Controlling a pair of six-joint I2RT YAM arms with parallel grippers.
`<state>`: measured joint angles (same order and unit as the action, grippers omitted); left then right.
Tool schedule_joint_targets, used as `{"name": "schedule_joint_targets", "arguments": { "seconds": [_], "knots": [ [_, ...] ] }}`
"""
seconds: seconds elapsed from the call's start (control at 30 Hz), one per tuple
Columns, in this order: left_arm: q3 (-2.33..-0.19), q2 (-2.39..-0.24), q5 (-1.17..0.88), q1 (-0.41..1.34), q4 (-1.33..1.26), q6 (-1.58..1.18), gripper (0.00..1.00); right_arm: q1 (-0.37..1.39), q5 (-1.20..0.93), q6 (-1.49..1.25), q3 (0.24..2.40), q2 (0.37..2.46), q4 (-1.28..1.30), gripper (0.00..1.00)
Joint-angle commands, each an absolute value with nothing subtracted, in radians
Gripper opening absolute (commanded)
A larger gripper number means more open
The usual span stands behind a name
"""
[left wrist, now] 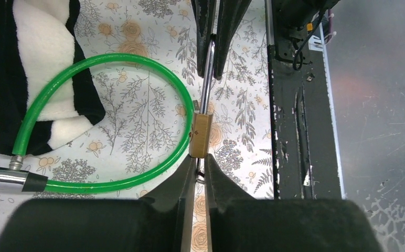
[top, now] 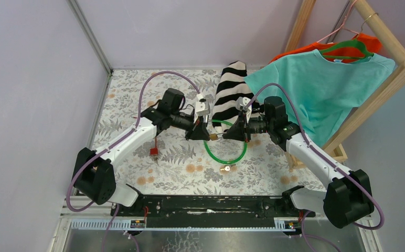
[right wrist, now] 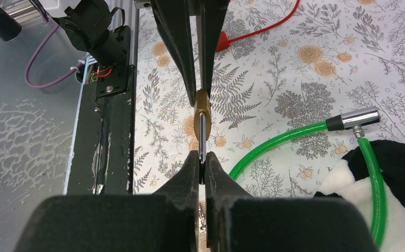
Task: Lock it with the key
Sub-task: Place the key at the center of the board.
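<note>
The brass lock body [left wrist: 200, 135] is sitting between the two claws, its long axis running straight from one to the other. The right gripper [right wrist: 201, 160] is clenching the steel shaft [right wrist: 202, 134] that enters the body. The left gripper [left wrist: 200, 170] is lying nearer the brass end, its fingertips flanking it with a slim gap. Whether they are gripping cannot be told.
</note>
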<state>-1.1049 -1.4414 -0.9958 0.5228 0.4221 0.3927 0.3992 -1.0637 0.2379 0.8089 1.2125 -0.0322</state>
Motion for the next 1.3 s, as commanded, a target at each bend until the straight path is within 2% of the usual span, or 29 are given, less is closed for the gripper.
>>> {"name": "schedule_joint_targets", "arguments": {
  "seconds": [0.0,0.13,0.7,0.93,1.27],
  "knots": [
    [-1.128,-1.457,-1.035,0.526,0.434,0.403,0.1,0.395,-1.085,0.238,0.836,1.181,-0.056,0.0],
    [-1.13,-1.452,-1.028,0.526,0.434,0.408,0.0,0.393,-1.072,0.247,0.836,1.176,-0.052,0.0],
    [-1.092,-1.368,-0.875,0.488,0.537,0.552,0.0,0.322,-1.008,0.313,0.853,1.134,0.003,0.0],
    [-0.994,-1.323,-0.649,0.48,0.655,0.679,0.0,0.315,-0.987,0.329,0.843,1.142,0.004,0.0],
    [-0.757,-1.299,-0.58,0.5,0.463,0.633,0.0,0.316,-0.99,0.327,0.836,1.181,0.0,0.0]
  ]
}}
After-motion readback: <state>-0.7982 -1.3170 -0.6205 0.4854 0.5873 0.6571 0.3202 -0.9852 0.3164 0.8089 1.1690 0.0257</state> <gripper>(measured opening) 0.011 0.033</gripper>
